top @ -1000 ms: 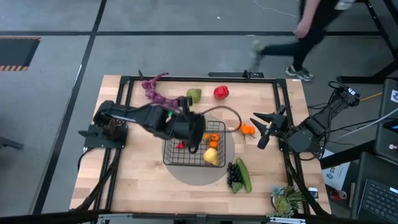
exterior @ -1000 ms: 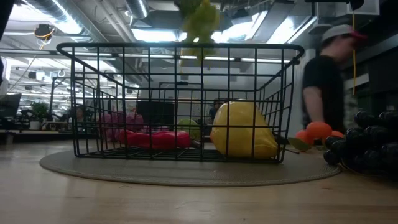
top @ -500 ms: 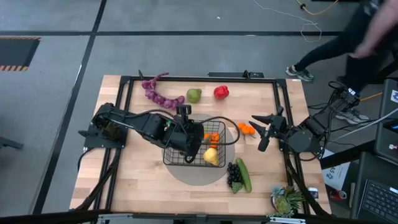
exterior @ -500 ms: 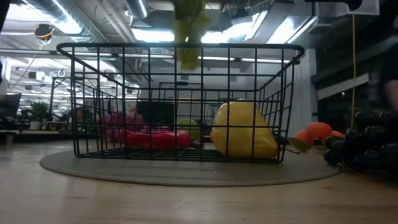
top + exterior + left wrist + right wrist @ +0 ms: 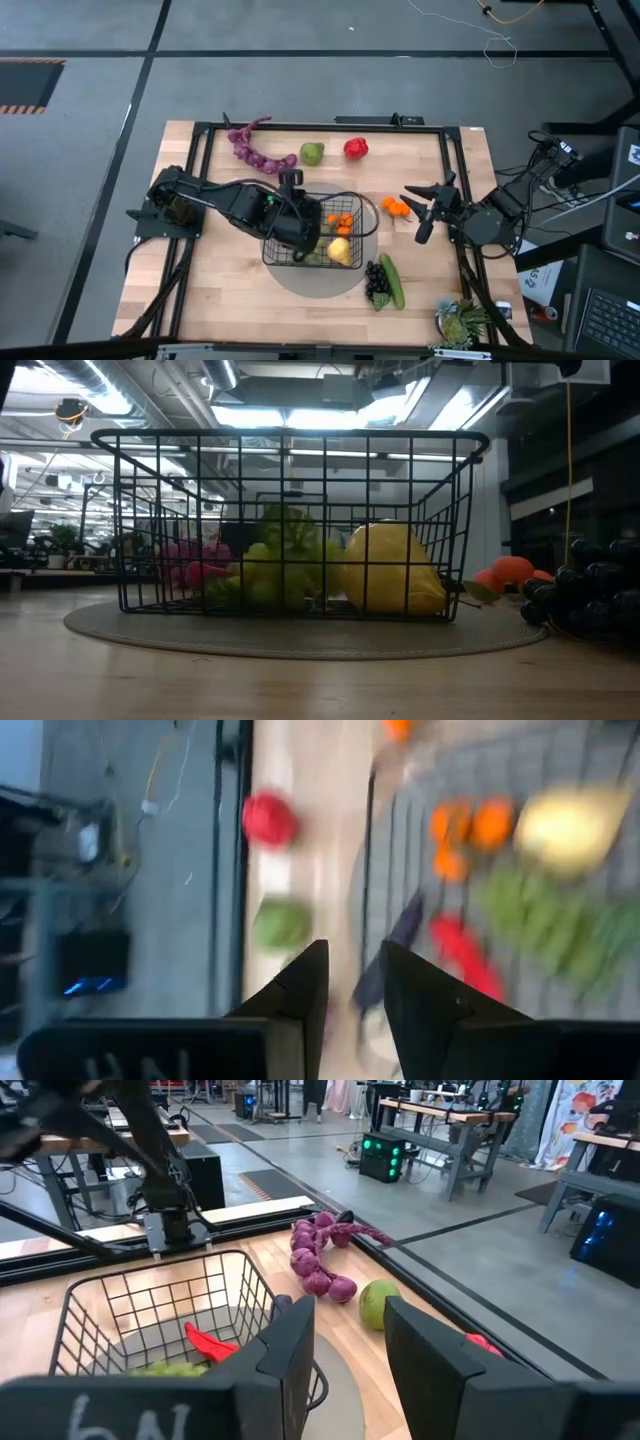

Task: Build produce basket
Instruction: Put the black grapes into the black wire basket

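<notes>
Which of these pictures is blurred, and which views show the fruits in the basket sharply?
Left wrist view: smeared by motion; the red pepper and the pear are only soft blobs. Low view: sharp; the basket, the pear and the green bunch show clearly against bright ceiling lights. High view: sharp but small. Right wrist view: mostly sharp.
</notes>
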### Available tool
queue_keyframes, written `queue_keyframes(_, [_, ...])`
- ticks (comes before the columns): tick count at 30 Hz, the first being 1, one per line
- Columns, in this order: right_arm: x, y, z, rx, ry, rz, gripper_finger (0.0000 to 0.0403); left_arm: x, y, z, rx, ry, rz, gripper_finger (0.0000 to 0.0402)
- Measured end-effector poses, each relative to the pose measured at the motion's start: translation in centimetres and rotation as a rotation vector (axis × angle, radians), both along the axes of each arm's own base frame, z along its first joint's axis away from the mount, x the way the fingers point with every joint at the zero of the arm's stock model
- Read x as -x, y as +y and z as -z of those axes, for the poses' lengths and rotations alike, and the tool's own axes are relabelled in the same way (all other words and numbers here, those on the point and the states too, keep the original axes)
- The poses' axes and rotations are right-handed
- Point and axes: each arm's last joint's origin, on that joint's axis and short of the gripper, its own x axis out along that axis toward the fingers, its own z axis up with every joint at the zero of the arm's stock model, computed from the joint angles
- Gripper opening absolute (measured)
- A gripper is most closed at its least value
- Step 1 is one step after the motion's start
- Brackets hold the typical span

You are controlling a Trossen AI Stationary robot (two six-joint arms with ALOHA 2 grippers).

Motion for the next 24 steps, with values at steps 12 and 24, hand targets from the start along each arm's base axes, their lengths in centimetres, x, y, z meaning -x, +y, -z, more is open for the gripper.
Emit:
queue_keyframes(12, [-0.1, -0.6, 0.2, -0.039, -0.069, 0.150, 0.0126, 3.2, 5.5, -0.4, -0.087, 0.206, -0.018, 0.0086])
queue_keyframes(24, [-2.0, -0.1, 4.5, -0.497, 0.213, 0.032, 0.0126, 11.2, 12.6, -1.5, 0.069, -0.080, -0.415, 0.0086])
